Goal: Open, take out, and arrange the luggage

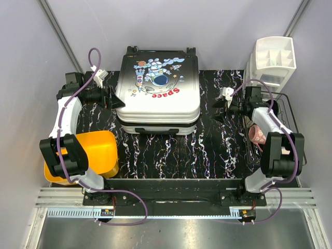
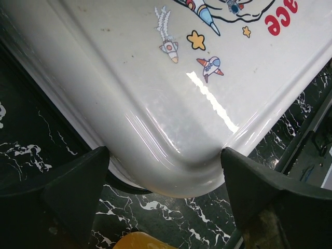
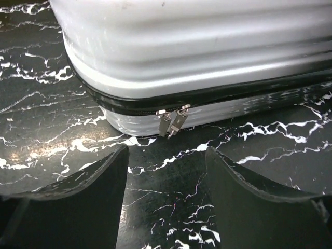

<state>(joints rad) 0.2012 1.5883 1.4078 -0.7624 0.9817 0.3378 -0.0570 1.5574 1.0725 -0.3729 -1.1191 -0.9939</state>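
Jaws wide open both sides, holding nothing: my right gripper (image 3: pixel 167 151) is just off the right side of the luggage (image 1: pixel 158 96), and my left gripper (image 2: pixel 165 153) straddles its near-left corner. It lies flat and zipped, so this is the opening step; next I need a fine pinch on the zipper pulls (image 3: pixel 173 120). Only my right wrist view shows them.

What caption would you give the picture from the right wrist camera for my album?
Open right gripper faces the two zipper pulls of the closed suitcase on a black marbled table.
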